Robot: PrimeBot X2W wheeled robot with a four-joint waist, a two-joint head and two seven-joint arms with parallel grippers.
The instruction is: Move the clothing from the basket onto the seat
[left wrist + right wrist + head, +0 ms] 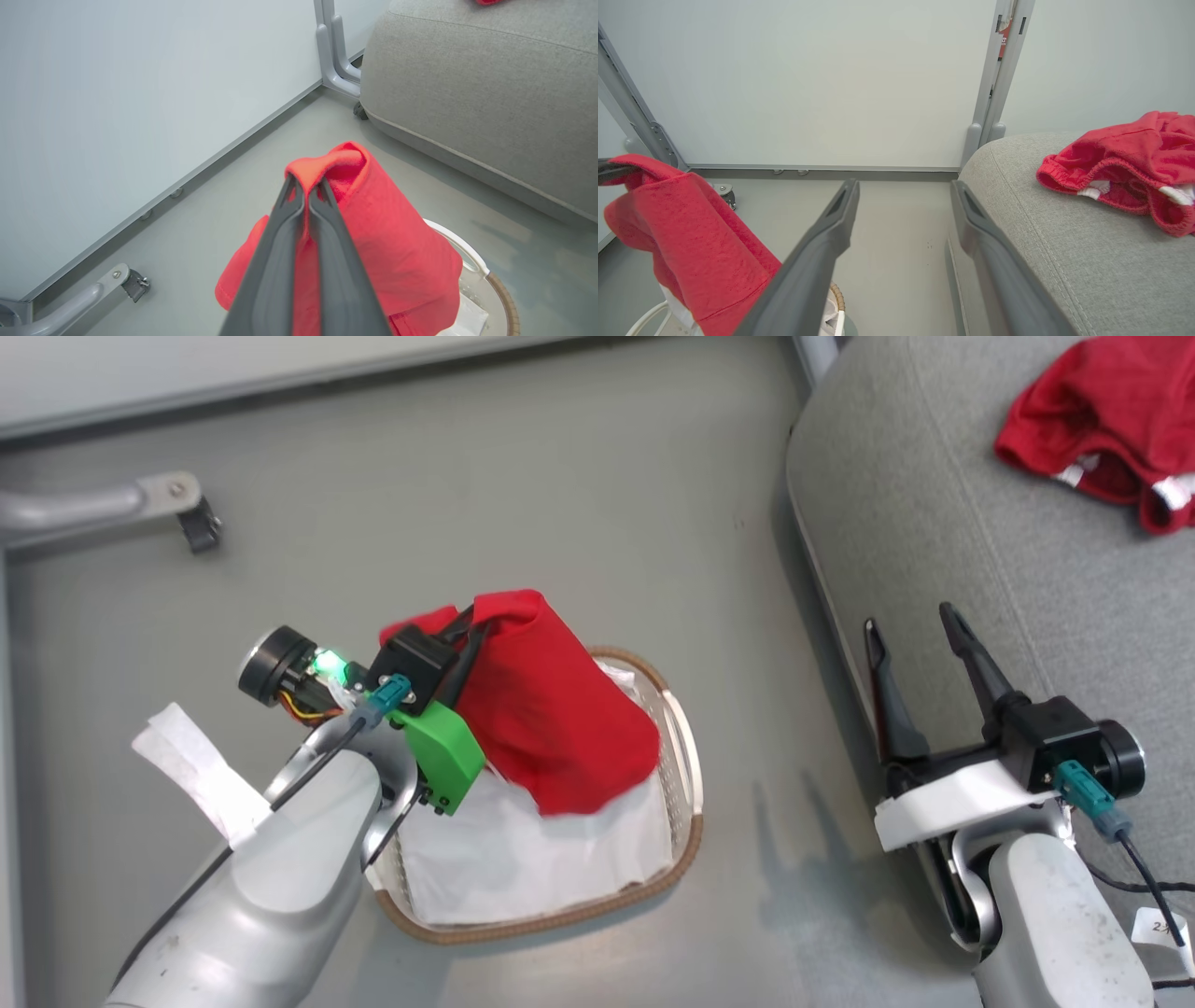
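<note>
- My left fingers (289, 205) are pinching one red garment (560, 728), which is hanging over the basket (689, 775).
- My right fingers (974, 655) are standing spread beside the seat (934, 541) edge, at 3 o'clock from the basket.
- The second red garment (1092, 420) is lying crumpled on the seat, at 1 o'clock from my right fingers.
</note>
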